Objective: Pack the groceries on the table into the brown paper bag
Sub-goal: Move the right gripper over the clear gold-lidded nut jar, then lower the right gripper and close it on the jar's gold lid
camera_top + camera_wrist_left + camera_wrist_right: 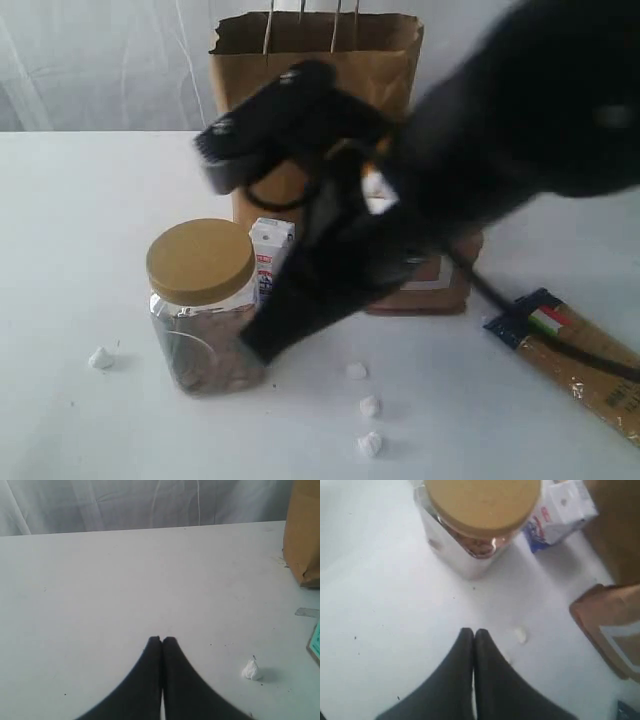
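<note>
Apparently lined up for a pick: saw R claw (472, 631) clenched, empty, well up just beside jar (200, 300) nr middle of table (60, 250). L claw (161, 640) clenched too, empty, over bare top, clear of the work. Counted 1 paper bag (315, 60), upright twd far edge, mouth up for loading; 1 jar; 1 carton (270, 250) just behind it; 1 pouch (435, 290) before bag's foot; 1 pasta packet (585, 370) flat twd near corner, R arm's side; 4 crumbs (370, 406).

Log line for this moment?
left gripper: jaws shut, empty | right gripper: jaws shut, empty, near nut jar | brown paper bag: upright
</note>
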You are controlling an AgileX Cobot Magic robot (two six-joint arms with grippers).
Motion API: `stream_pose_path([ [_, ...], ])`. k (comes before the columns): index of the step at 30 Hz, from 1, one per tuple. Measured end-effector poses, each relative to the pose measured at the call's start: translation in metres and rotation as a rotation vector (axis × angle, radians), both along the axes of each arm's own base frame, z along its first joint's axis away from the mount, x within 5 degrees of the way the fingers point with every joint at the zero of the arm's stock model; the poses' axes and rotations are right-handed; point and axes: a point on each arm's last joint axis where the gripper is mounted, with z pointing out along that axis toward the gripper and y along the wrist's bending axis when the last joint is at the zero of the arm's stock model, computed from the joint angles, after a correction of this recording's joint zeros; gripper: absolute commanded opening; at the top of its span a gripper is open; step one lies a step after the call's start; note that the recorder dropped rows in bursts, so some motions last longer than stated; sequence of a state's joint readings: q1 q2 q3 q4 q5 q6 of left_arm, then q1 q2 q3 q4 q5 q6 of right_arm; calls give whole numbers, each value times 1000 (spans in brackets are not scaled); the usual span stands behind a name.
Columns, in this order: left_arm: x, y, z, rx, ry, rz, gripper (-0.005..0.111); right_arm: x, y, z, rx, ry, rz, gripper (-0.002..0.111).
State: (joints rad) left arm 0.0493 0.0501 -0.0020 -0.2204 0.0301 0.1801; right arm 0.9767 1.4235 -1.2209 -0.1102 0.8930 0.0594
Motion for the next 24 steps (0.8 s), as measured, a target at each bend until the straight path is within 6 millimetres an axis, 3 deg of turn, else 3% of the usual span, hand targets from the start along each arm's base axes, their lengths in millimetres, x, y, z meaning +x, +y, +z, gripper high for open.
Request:
stream_pose_path([
  [5, 0, 0, 0, 0, 0, 0, 0, 25, 48, -29, -56, 24, 38, 1],
  [8, 0, 0, 0, 0, 0, 0, 0, 34, 61, -33, -53, -48, 102, 13],
  [10, 0, 0, 0, 0, 0, 0, 0, 37, 64, -30, -34, -95, 137, 30],
  [11, 0, 0, 0, 0, 0, 0, 0, 38, 66, -28, -19, -114, 146, 52],
  [15, 0, 0, 0, 0, 0, 0, 0, 41, 73, -29, 12, -148, 168, 98],
  [18, 0, 0, 0, 0, 0, 0, 0, 44, 77, -40, -23, -149, 177, 101],
  [24, 0, 0, 0, 0, 0, 0, 0, 46, 78, -40, -5, -151, 159, 101],
])
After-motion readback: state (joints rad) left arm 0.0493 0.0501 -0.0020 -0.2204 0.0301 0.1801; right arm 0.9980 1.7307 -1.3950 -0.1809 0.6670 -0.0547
